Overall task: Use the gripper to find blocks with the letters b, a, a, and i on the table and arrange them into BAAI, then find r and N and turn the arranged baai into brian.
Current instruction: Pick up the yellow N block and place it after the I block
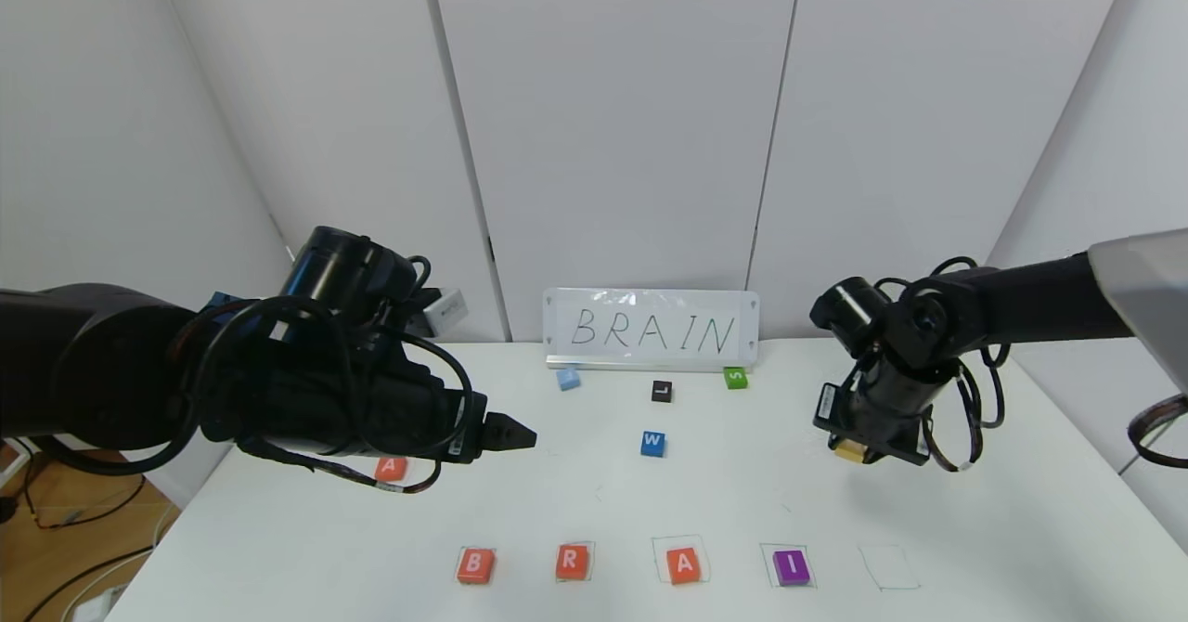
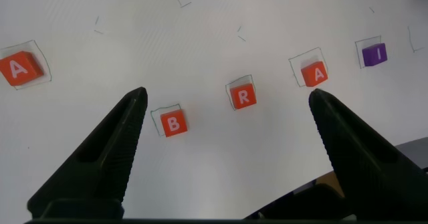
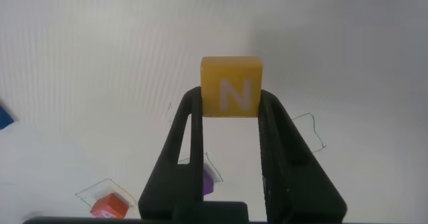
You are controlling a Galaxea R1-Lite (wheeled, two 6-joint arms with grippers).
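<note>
Along the front of the white table [image 1: 742, 492] four tiles sit in pen-drawn squares: orange-red B [image 1: 475, 565], orange-red R [image 1: 572, 562], orange-red A [image 1: 684, 565] and purple I [image 1: 791, 567]. They also show in the left wrist view: B [image 2: 174, 123], R [image 2: 243, 96], A [image 2: 315, 73], I [image 2: 374, 54]. A second orange-red A [image 1: 391, 468] lies at the left under my left arm. My right gripper [image 1: 852, 452] is shut on the yellow N tile [image 3: 231, 88] and holds it above the table at the right. My left gripper [image 1: 520, 434] is open and empty above the table's left.
An empty drawn square [image 1: 889, 567] lies right of the I. A blue W tile [image 1: 652, 443], black L tile [image 1: 661, 391], green S tile [image 1: 735, 378] and a light blue tile [image 1: 568, 379] lie mid-table. A BRAIN sign [image 1: 651, 329] stands at the back.
</note>
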